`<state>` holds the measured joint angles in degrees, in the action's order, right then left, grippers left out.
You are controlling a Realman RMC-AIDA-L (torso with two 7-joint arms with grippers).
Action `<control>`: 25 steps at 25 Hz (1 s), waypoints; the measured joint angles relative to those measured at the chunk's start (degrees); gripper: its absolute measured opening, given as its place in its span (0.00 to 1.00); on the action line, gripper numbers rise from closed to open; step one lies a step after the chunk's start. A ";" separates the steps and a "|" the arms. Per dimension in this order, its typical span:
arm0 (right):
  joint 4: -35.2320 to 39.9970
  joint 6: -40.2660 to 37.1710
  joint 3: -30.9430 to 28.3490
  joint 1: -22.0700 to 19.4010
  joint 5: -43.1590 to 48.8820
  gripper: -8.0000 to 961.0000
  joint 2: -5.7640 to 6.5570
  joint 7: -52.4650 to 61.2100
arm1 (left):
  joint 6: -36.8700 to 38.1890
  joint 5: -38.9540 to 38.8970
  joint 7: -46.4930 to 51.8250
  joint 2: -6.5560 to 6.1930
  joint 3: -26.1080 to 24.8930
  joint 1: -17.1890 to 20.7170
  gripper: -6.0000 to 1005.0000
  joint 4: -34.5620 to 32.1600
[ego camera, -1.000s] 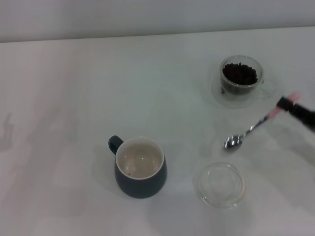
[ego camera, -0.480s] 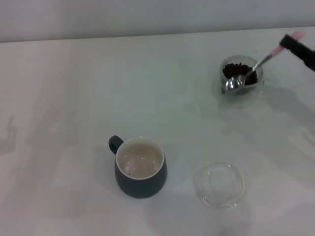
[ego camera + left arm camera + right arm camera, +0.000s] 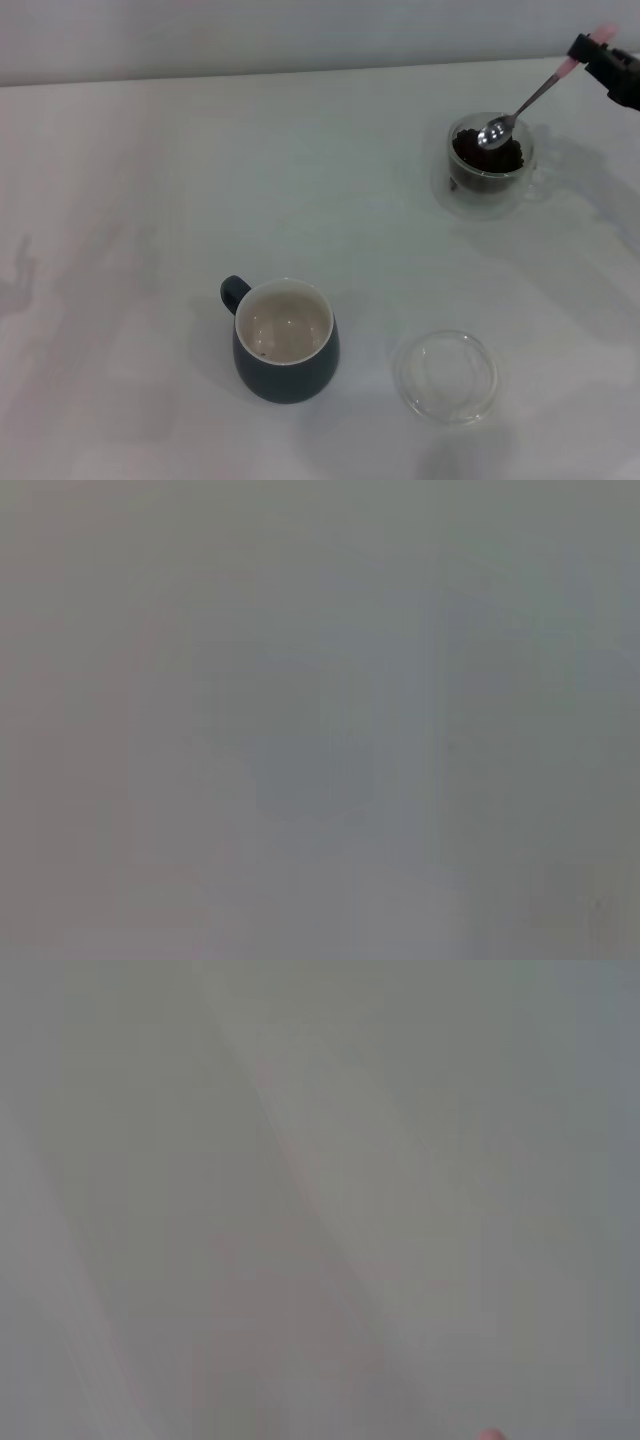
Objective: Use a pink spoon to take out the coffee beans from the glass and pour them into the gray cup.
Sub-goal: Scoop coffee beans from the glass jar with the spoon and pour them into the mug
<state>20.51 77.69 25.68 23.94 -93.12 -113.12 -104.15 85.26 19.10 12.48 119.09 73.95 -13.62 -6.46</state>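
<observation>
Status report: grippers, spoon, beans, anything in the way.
Right gripper shut on pink spoon, far right. Spoon bowl over coffee beans in glass. Gray cup holds no beans. Left gripper out of view. Path to cup open; glass dish off to side.

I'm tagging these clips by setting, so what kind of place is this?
Probably a plain test bench, not a kitchen: a bare white table, a clear glass of dark coffee beans, a dark blue-gray ceramic cup and a shallow clear glass dish.
</observation>
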 joint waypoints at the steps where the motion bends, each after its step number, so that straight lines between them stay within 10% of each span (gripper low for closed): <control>1: 0.34 -0.27 -0.04 0.02 -0.01 0.16 0.02 -0.67 | 0.00 0.00 0.00 0.00 0.02 0.00 0.41 0.02; 25: -1.83 -7.45 0.16 0.36 0.12 0.16 -1.72 -3.40 | 0.00 -0.03 0.09 0.09 0.05 0.00 0.41 0.13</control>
<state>18.68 70.25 25.84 24.31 -93.00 -114.85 -107.55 85.25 19.07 12.57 119.18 74.00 -13.62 -6.33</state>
